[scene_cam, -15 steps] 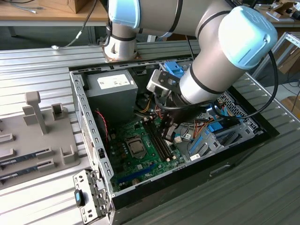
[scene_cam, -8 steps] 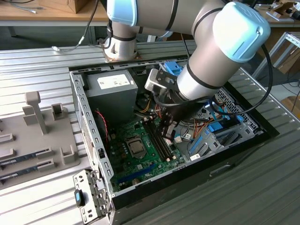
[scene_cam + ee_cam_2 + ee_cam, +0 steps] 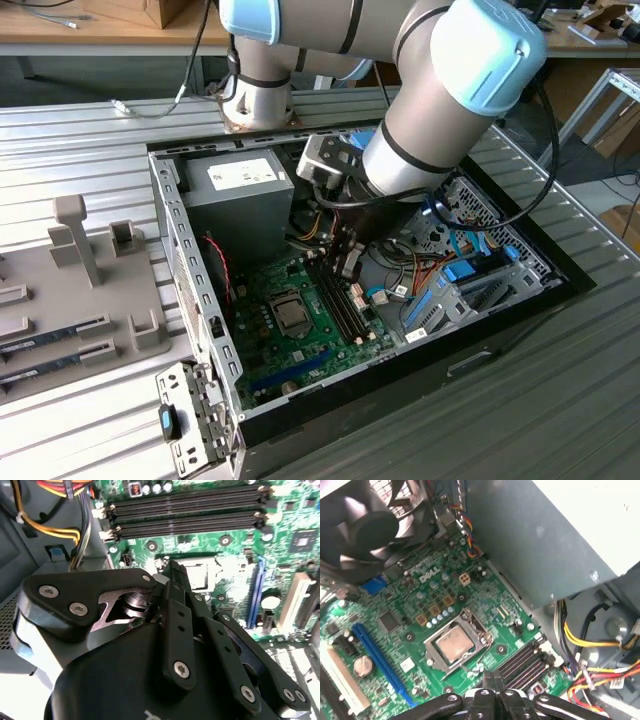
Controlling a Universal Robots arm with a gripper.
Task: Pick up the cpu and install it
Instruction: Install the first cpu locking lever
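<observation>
**Hovering above the board, cpu seated in socket**

Gripper (image 3: 349,262) hangs inside the open computer case (image 3: 176,232), above the green motherboard (image 3: 262,330), over the black memory slots (image 3: 340,300) as seen in the exterior view. Fingers (image 3: 494,681) are pressed together in the first wrist view, no gap between them, nothing held. The second wrist view shows the same: the closed finger pair (image 3: 176,587) points toward the board.

The cpu (image 3: 453,644), silvery lid up, lies flat inside the metal socket frame (image 3: 434,641) on the motherboard, apart from the fingertips. In the exterior view it (image 3: 293,314) sits just to the exterior view's left of the memory slots. In the second wrist view, part of it (image 3: 201,575) shows beyond the fingers.

Grey power supply (image 3: 236,195) stands at the case's far end; yellow and red wires (image 3: 592,642) run beside it.
</observation>
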